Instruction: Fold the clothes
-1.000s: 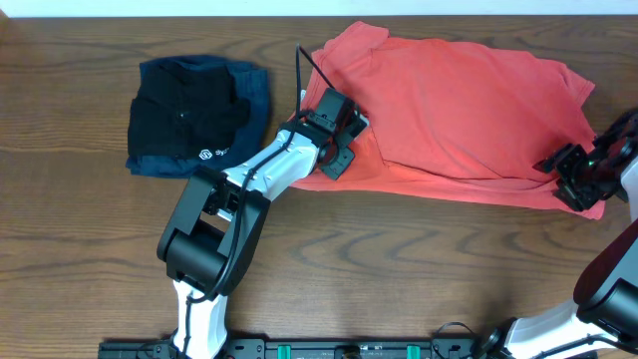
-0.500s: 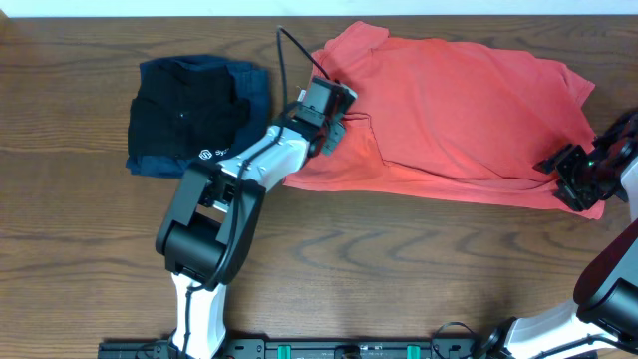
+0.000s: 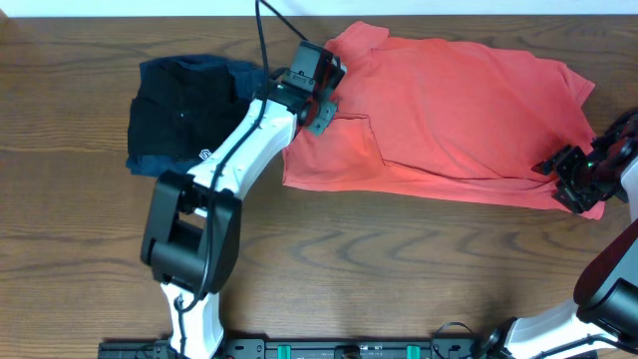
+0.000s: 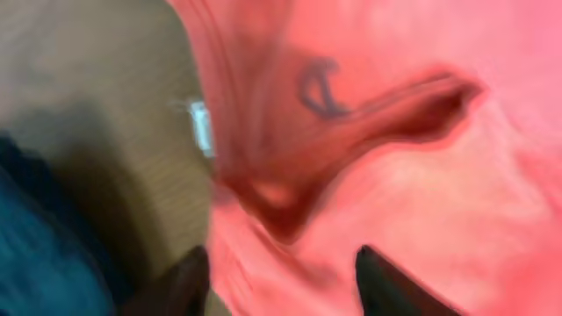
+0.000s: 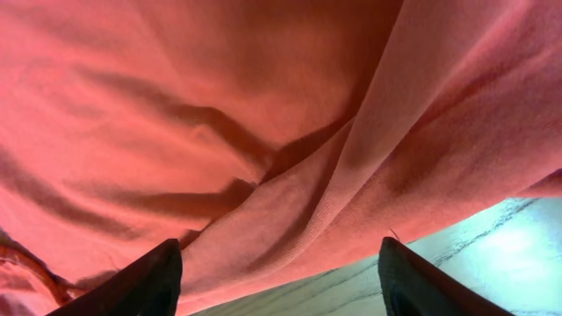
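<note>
Obs.: large coral-red short-sleeved T-shirt of soft fabric (image 3: 469,110) lies spread across the far right part of the brown wood-grain table (image 3: 399,269), long side running left to right, surface in shallow folds. My left pincer (image 3: 321,100) is over the shirt's left end, near the upper sleeve, with my white arm reaching up to it from the near edge. Left wrist view is blurred: my two dark fingers (image 4: 189,281) stand apart and released, nothing pinched between them, with red cloth directly below. A ridge of raised fabric runs ahead of them, and a small white tag (image 4: 201,125) shows at the cloth's edge against bare wood. My right pincer (image 3: 570,184) is at the shirt's near right corner, low on the cloth. In its wrist view the fingers (image 5: 140,281) are spread wide, and a thick fold of the hem runs diagonally across the gap without being clamped (pale table shows under the hem at lower right), so I log it as released. Left of the shirt: a folded black garment with a small white logo (image 3: 184,115) lies on a folded navy-blue garment (image 3: 254,85). Whether that pile touches the shirt I cannot tell, because my left arm crosses the gap
</note>
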{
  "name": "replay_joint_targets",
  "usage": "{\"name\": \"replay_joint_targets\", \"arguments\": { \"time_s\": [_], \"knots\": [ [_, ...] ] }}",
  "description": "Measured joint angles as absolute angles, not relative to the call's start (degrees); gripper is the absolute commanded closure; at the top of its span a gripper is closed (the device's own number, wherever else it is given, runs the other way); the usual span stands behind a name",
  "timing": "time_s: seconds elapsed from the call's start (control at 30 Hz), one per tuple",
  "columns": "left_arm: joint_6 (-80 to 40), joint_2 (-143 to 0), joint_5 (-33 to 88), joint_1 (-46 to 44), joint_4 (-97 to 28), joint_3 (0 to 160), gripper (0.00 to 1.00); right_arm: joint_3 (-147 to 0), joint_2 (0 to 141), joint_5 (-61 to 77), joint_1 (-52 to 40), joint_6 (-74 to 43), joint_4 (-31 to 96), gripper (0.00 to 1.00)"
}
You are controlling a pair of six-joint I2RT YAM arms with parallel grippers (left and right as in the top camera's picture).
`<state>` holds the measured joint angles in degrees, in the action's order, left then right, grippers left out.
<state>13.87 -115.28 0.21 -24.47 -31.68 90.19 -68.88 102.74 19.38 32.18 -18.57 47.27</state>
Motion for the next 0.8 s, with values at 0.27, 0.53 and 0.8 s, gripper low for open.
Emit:
{"name": "replay_joint_targets", "arguments": {
  "time_s": [0.27,0.53,0.8],
  "knots": [
    [12.21,-114.67,5.87,-24.6,-50.87,90.35,0.38,-68.88,102.74,19.49,40.25,-18.35,46.72,0.32],
    [10.04,-114.67,6.85,-24.6,-54.02,90.35,0.37,-68.86,102.74,26.44,48.29,-16.88,40.47,0.41],
    [8.95,-114.69,7.14,-24.6,-53.21,87.31,0.36,-68.77,104.16,25.28,40.6,-17.65,40.42,0.39]
  ]
}}
